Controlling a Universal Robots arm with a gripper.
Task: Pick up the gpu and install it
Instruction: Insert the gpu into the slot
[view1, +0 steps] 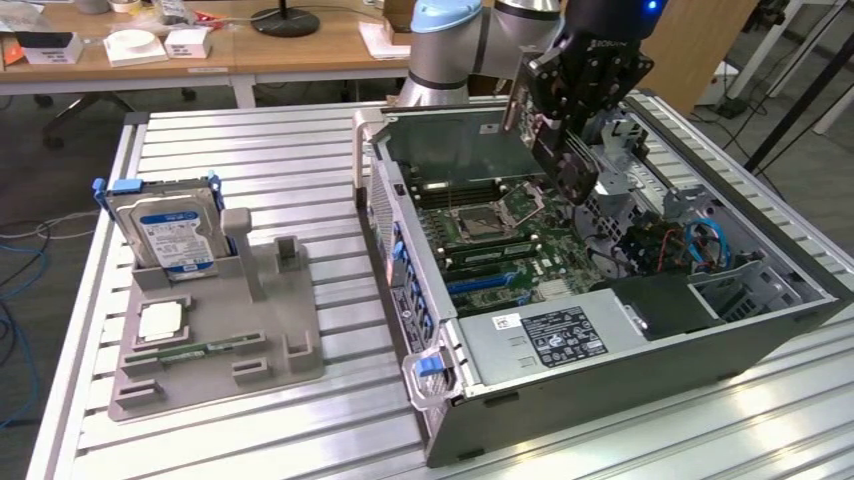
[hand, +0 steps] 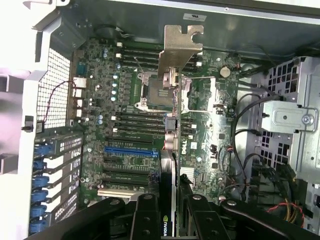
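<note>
The pincer (view1: 574, 118) is clenched on the graphics card (view1: 561, 160), a flat black board gripped by its upper edge. The card hangs tilted over the open computer case (view1: 747, 330), above the far end of the case's motherboard (view1: 497, 245) and close to the case's rear wall.

In the wrist view the pincer (hand: 172, 202) has one finger on each face of the card (hand: 173, 150), which is seen edge-on, with its silver bracket (hand: 178, 47) at the end farthest from the fingers (hand: 145, 220). That end sticks out sideways, over the processor socket (hand: 156, 90). A blue slot (hand: 131, 149) on the motherboard (hand: 127, 125) lies beside the card, not under it. Whether the card touches the board cannot be told.

Outside the case, towards the exterior view's left, a grey holder (view1: 254, 350) sits on the slatted metal worktop (view1: 240, 140). In it, a hard drive (view1: 167, 232) with a blue label stands upright, and a green memory stick (view1: 207, 350) lies flat.
</note>
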